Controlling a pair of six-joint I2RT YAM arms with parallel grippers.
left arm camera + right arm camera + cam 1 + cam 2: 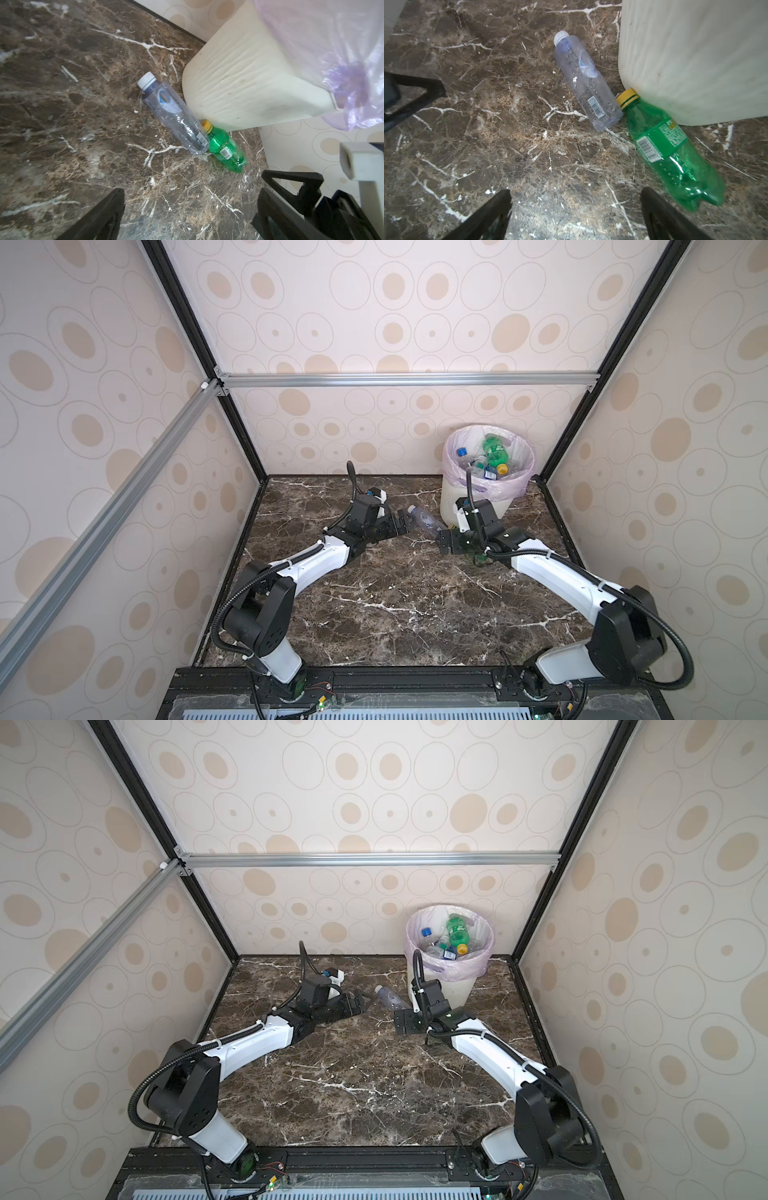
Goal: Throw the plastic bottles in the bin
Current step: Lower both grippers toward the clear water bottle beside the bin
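A clear bottle with a white cap [426, 520] [390, 999] [174, 114] [585, 83] lies on the marble floor beside the bin [453, 499] [459, 990] [249, 83] [685, 62]. A green bottle with a yellow cap [224, 147] [670, 149] lies against the bin's base, its cap by the clear bottle's bottom end. In a top view my right arm hides most of it. My left gripper [401, 524] [359, 1004] [191, 199] stands open just left of the clear bottle. My right gripper [442, 543] [399, 1023] [575, 199] stands open in front of it. Neither holds anything.
Several bottles, one green [494, 450] [457, 930], lie in the bin's pink-lilac bag [515, 485] [478, 969]. The bin stands at the back right, near the patterned walls. Black frame posts mark the floor's edges. The two grippers face each other closely.
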